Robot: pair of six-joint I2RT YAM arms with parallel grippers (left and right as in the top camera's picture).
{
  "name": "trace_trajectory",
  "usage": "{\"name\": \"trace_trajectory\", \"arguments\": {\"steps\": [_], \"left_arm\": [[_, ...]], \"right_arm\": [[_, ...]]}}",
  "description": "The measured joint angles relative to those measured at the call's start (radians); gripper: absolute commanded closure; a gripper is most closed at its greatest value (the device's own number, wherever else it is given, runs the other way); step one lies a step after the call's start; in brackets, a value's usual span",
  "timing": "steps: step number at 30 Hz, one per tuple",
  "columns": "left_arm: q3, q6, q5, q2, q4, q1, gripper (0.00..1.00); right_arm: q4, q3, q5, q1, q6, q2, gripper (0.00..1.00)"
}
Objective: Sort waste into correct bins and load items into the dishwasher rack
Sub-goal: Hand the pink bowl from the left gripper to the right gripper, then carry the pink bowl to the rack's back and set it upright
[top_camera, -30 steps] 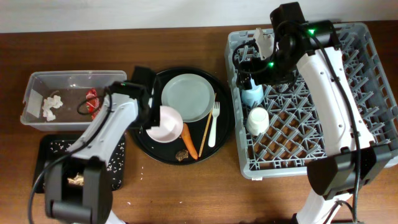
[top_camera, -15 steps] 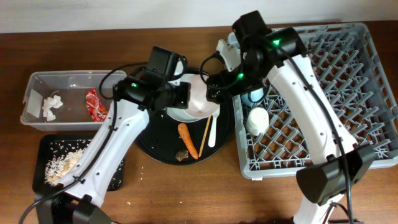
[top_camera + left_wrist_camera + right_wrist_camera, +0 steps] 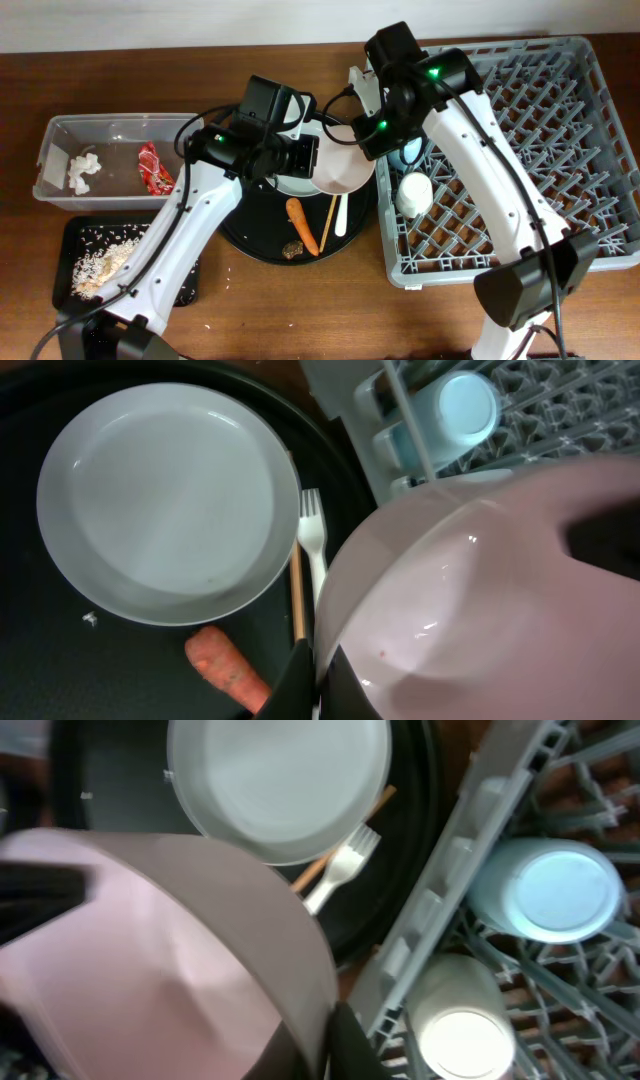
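While both arms reach in over the round black tray (image 3: 265, 235), I see the left gripper (image 3: 308, 159) clamped on the left rim of the white-pink bowl (image 3: 343, 172). The right gripper (image 3: 363, 140) looks pinched shut on the opposite rim. The bowl hangs between them, beside the dishwasher rack (image 3: 590, 150).

Both arms reach inward and meet mid-table, left gripper (image 3: 308, 160) facing right gripper (image 3: 362, 140), each pinched tight on opposite rims of one bowl (image 3: 340, 173).
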Motion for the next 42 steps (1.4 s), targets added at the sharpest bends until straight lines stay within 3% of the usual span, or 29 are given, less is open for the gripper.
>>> {"name": "trace_trajectory", "arguments": {"steps": [2, 5, 13, 22, 28, 33, 39, 42], "left_arm": [[0.003, -0.004, 0.003, -0.002, 0.005, 0.000, 0.85], [0.004, -0.014, 0.023, -0.003, 0.025, 0.000, 0.55], [0.053, -0.013, 0.020, -0.016, 0.030, 0.007, 0.27], [0.061, -0.012, -0.021, -0.111, -0.064, 0.136, 0.16], [0.061, -0.011, -0.098, -0.111, -0.161, 0.136, 0.16], [0.060, -0.011, -0.106, -0.111, -0.163, 0.136, 0.16], [0.060, -0.011, -0.107, -0.111, -0.163, 0.136, 0.16], [0.060, -0.011, -0.107, -0.111, -0.163, 0.136, 0.16]], "right_arm": [[0.007, -0.008, 0.009, 0.000, 0.000, 0.003, 0.96], [0.031, -0.010, -0.002, 0.001, 0.002, 0.003, 0.96], [0.109, -0.010, 0.063, -0.002, 0.009, 0.003, 0.96], [0.303, -0.010, 0.383, -0.229, 0.052, 0.003, 0.96], [0.504, -0.011, 0.779, -0.358, 0.032, 0.006, 0.96], [0.646, -0.010, 1.046, -0.359, -0.034, 0.135, 0.96], [0.678, -0.010, 1.188, -0.294, -0.150, 0.326, 0.96], [0.673, -0.009, 1.238, -0.273, -0.186, 0.335, 0.96]]}}
